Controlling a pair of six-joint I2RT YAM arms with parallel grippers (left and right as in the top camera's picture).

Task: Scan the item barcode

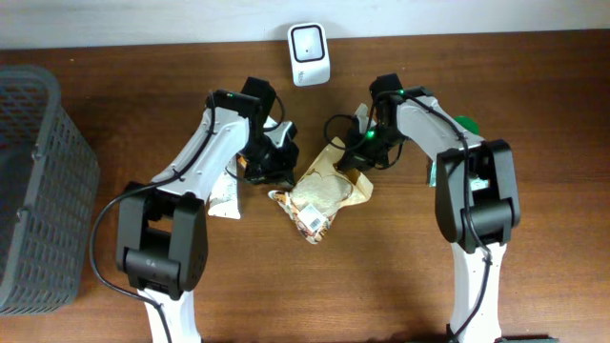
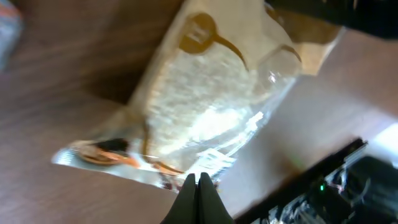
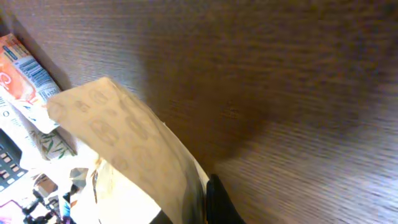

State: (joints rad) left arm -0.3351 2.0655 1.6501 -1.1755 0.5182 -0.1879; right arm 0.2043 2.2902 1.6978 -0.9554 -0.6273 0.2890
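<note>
1. The bag (image 1: pixel 319 195) is in the middle of the table (image 1: pixel 534 276), between the two arms; I cannot tell if it is lifted or lying flat.
2. The left gripper (image 1: pixel 274 164) is pinched tight on the bag's left edge; the right gripper (image 1: pixel 358 160) is pinched tight on the bag's far right corner; so both hold the same bag.
3. The scanner (image 1: pixel 309 41) stands at the far edge of the table, straight past the bag and well apart from it; it sits about midway between the two grippers, maybe a bit nearer the left one.
4. The bag's long side slants from far right to near left; it does not point at the scanner.
5. The bag is brown paper with a clear window; white grains show inside; the near end has orange and dark print; it looks soft and crinkly.
6. I can see a white barcode label on the bag's near end; I think the arms must lift the bag together, carry it away from the robot, and turn it until the barcode faces the scanner.
</note>
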